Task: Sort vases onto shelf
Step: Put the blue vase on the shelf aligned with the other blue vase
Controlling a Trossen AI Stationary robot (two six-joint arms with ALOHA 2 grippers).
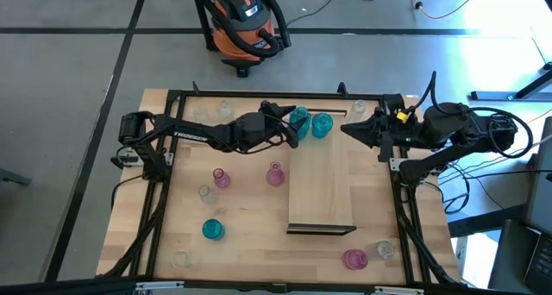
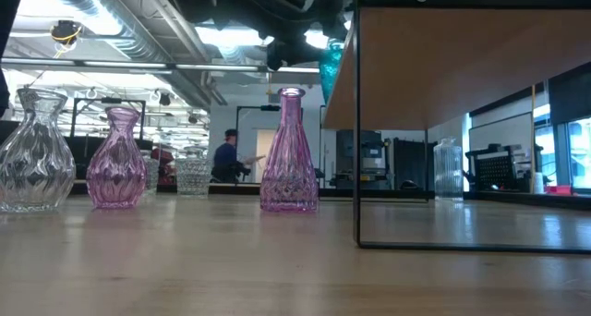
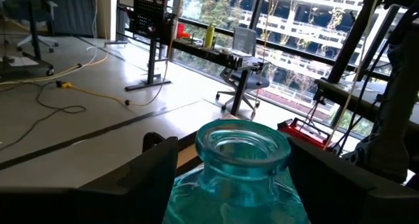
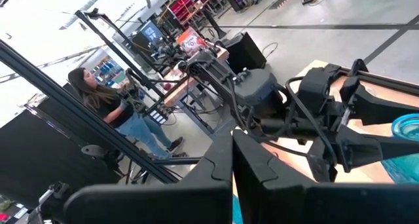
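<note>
Upright teal vase (image 3: 242,168), neck up, sits between spread left gripper (image 1: 291,125) fingers.

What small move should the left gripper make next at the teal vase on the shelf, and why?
Probably draw back. The left gripper is open around the teal vase, which already stands on the shelf beside another teal vase.

Bright window glare, wrist foreground perhaps blurred
</note>
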